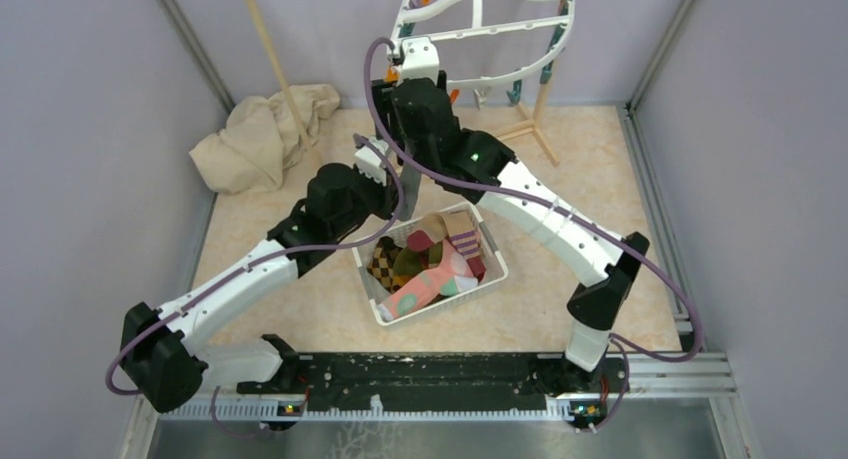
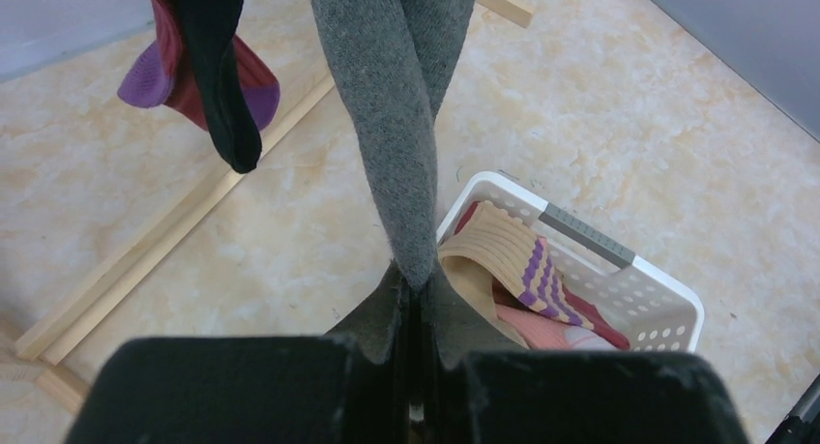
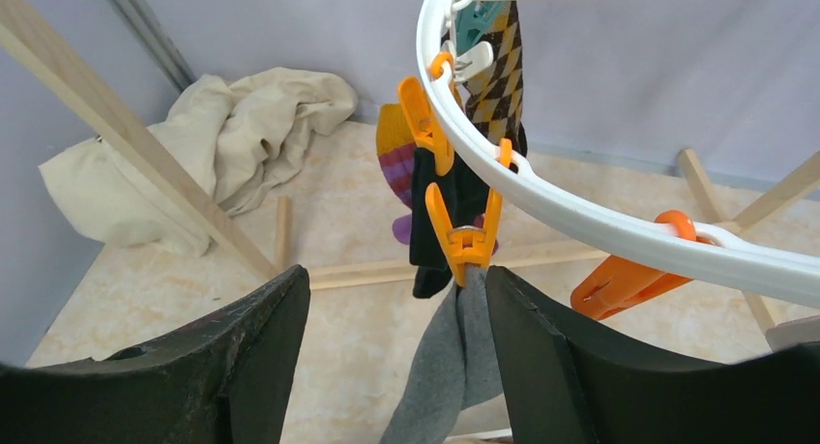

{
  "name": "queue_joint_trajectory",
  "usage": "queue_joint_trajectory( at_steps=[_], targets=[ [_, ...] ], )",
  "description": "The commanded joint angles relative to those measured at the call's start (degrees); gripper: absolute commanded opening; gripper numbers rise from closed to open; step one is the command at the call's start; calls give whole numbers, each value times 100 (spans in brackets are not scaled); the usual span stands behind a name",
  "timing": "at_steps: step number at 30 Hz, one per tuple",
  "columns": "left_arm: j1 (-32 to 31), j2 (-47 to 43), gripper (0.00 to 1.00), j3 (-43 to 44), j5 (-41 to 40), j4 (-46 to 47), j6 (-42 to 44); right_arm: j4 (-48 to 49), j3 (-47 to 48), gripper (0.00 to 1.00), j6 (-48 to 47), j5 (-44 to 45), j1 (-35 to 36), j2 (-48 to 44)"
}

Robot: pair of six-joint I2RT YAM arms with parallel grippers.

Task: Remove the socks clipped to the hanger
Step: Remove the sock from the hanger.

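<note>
Hanger (image 3: 580, 212) holds the grey sock (image 2: 387, 125), so the left tool (image 2: 411, 367), clamped on its lower end, should pull down only once the right tool (image 3: 396, 289), jaws wide, squeezes open the small orange peg (image 3: 464, 236) pinning it.

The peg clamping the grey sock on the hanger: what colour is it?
Orange. The peg shows best in the right wrist view.

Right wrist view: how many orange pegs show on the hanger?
3 orange pegs. One sits high on the left rim of the hanger, one just below it clamps the grey sock, and one is further right under the rim. More may lie outside this view.
</note>
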Motion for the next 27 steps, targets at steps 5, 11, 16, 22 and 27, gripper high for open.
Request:
queue_joint_trajectory(
  at_steps=[5, 11, 16, 22, 27],
  targets=[
    [-144, -53, 1, 331, -165, 39, 116, 108, 220, 68, -173, 188, -178, 146],
    [-159, -74, 1, 356, -167, 21, 134, 599, -116, 70, -232, 231, -291, 80],
    [-172, -111, 1, 366, -132, 11, 137, 966, -343, 71, -224, 249, -399, 102],
    [-173, -139, 1, 374, -98, -23, 165, 1470, -685, 71, -209, 180, -509, 57],
    [-188, -152, 1, 391, -62, -56, 171, 1920, -939, 71, -240, 125, -549, -13]
  ],
)
